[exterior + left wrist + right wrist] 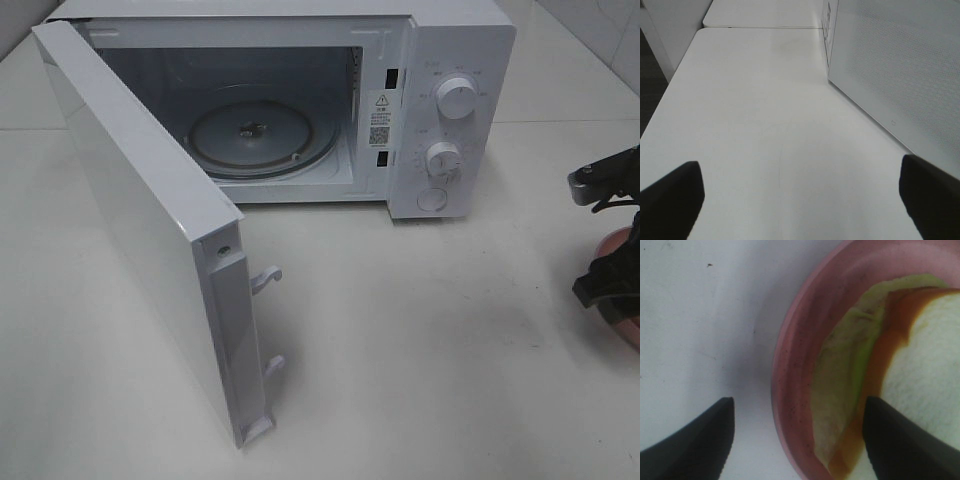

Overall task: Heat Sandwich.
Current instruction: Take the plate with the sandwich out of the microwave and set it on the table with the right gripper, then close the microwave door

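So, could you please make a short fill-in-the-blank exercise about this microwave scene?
1. The microwave door stands ____.
2. The glass turntable inside the microwave has ____ on it.
3. The sandwich lies on a plate whose colour is ____.
4. The right pincer straddles the plate's ____.

Missing words: open; nothing; pink; rim

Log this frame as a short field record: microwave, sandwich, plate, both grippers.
microwave: on the table, door swung wide open, glass turntable empty
sandwich: lying on the pink plate, outside the microwave
plate position: far right of the table
left gripper: open, over bare table beside the door
right gripper: open, fingers straddling the plate's rim
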Motion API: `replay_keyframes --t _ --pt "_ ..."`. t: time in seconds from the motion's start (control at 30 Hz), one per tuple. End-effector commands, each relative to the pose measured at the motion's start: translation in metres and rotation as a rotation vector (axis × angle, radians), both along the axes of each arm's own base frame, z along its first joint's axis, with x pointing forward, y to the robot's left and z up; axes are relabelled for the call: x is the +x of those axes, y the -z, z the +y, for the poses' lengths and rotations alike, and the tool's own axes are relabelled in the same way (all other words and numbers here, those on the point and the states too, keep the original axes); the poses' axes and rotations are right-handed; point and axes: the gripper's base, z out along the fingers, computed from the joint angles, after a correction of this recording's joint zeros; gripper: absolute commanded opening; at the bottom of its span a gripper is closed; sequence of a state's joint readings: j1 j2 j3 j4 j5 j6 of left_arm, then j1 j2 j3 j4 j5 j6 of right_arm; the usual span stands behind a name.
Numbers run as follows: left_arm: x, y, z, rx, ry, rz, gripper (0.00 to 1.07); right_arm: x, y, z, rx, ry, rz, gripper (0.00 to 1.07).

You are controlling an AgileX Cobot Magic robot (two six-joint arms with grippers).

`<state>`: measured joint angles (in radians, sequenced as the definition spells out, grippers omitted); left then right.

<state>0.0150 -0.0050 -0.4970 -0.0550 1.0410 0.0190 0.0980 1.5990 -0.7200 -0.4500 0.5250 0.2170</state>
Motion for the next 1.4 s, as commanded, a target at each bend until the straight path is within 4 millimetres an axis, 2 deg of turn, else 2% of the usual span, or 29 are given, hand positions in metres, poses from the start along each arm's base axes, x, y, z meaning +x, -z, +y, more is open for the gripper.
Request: replay_keyframes --t 0.03,0.13,0.3,0.4,0.7,0.93,1.4 --pt "-0.004 0.000 0.000 0.000 -0.003 -0.030 1.00 -0.007 -0.015 -0.002 0.011 0.057 -0.009 0.77" --pt "-0.004 0.000 0.000 0.000 -0.003 -0.030 1.00 -0.014 -0.028 -0.001 0.031 0.084 -0.033 0.76" --pt "-0.004 0.000 0.000 0.000 -0.003 -0.030 1.00 -0.021 -0.039 -0.002 0.040 0.106 -0.044 0.76" --pt "-0.004 0.000 0.000 0.000 -0.003 -0.030 1.00 -0.032 -0.053 -0.001 0.072 0.143 -0.049 0.77" --pt "-0.004 0.000 0.000 0.000 -0.003 -0.030 1.00 -0.058 -0.083 0.009 0.200 0.092 -0.084 0.76" --pt "-0.004 0.000 0.000 0.000 -0.003 -0.030 1.00 -0.072 -0.099 0.011 0.250 0.089 -0.128 0.76" --pt "-0.004 0.000 0.000 0.000 -0.003 -0.030 1.00 -0.121 -0.135 0.009 0.302 0.089 -0.246 0.76"
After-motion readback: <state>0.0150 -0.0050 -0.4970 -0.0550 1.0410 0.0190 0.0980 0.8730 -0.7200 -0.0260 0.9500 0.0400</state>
